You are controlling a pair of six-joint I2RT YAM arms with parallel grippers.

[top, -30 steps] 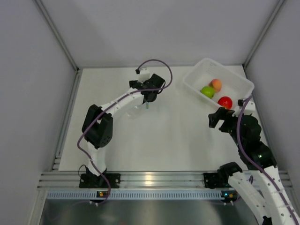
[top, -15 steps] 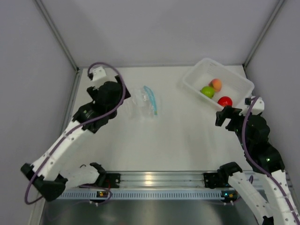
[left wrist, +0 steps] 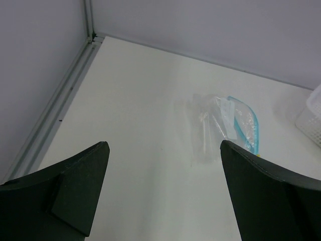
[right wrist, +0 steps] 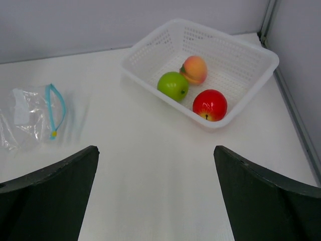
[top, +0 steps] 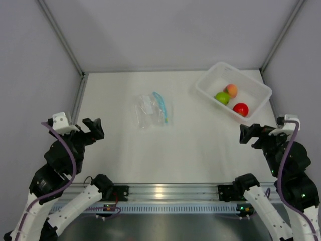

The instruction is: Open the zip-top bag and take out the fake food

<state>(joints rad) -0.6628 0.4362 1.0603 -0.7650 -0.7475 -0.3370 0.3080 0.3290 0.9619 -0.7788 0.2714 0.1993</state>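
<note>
Top external view gives you the zip-top bag (top: 153,110) lying crumpled on the white table (top: 195,150), left of centre toward the far wall, with its teal zip strip (top: 161,106) on the side facing the basket (top: 209,79). The fake food is outside it: 3 fruits, the red one (top: 241,108), the green one (top: 222,98) and the peach one (top: 231,90), sit clustered in that white perforated basket at the far right corner, well apart from the bag. Your left gripper (top: 93,129) hangs over the near left edge, your right gripper (top: 249,134) near the right edge; both have fingers spread wide, grasping nothing. From the right wrist, the basket's near wall stands between you and the fruits
</note>
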